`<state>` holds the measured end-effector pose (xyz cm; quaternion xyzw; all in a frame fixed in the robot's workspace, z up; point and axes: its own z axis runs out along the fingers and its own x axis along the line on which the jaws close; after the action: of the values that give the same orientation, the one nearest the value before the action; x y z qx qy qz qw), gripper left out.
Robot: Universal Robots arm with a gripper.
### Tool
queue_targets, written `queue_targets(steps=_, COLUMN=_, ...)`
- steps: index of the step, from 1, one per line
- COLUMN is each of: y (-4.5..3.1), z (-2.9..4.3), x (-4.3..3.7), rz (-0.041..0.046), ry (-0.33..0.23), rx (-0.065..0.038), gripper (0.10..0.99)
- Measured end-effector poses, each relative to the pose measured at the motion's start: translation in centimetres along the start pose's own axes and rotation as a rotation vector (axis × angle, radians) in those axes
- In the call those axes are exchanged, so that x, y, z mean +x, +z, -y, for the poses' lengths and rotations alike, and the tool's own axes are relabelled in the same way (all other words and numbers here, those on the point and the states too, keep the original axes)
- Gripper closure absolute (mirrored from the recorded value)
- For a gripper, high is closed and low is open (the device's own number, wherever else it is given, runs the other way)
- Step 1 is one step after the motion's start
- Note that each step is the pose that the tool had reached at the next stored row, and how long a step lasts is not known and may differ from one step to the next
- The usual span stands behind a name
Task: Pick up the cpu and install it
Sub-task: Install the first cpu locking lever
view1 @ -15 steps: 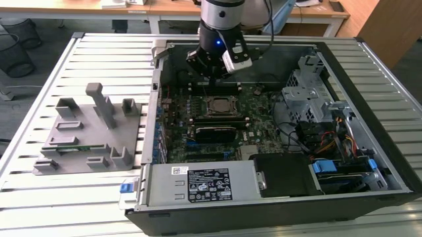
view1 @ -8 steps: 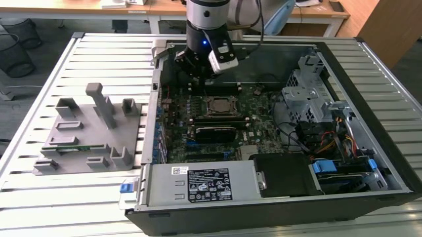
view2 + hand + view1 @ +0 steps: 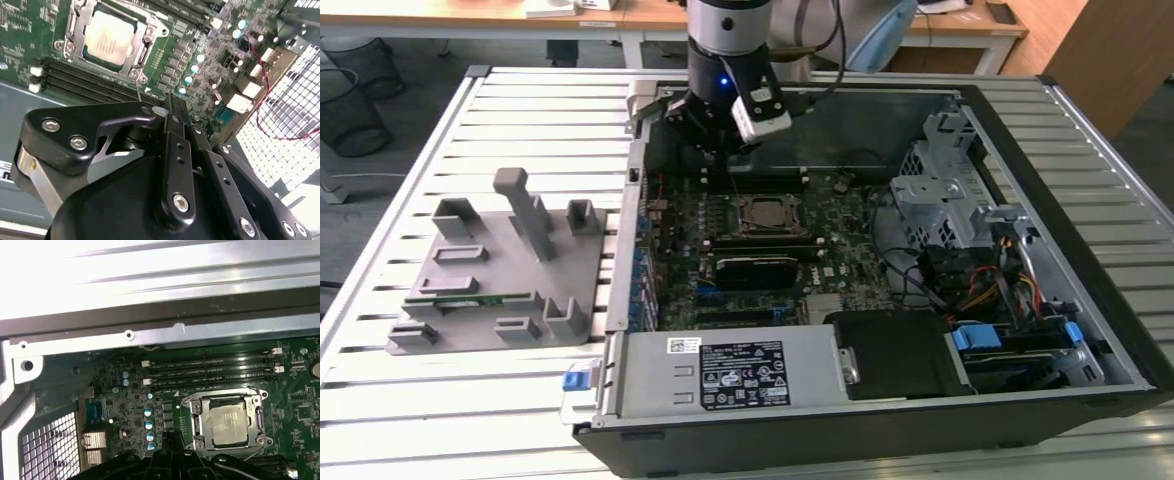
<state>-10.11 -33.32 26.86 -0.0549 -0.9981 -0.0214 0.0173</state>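
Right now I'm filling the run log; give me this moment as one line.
cpu: seated in socket | gripper: above board, beside socket, holding nothing visible

We are seeing the cpu point(image 3: 108, 42) sitting inside its metal-framed socket point(image 3: 142, 50) on the green motherboard point(image 3: 210, 55). Empty black memory slots point(image 3: 85, 82) are running just beside the socket. Our black gripper point(image 3: 167, 112) is hovering over the board, apart from the chip.
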Motion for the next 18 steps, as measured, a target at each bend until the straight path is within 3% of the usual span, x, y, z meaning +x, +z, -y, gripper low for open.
queue_targets(steps=7, y=0.69, z=-0.24, x=0.13, rz=-0.0002, ry=-0.074, rx=0.003, gripper=0.980)
queue_targets(steps=13, y=1.04, z=-1.53, x=0.54, rz=0.0065, ry=-0.081, rx=0.002, gripper=0.980)
queue_targets(steps=15, y=1.06, z=-1.78, x=0.58, rz=0.0157, ry=-0.085, rx=0.002, gripper=0.980)
queue_targets(steps=18, y=1.06, z=-1.97, x=0.60, rz=0.0362, ry=-0.092, rx=0.001, gripper=0.980)
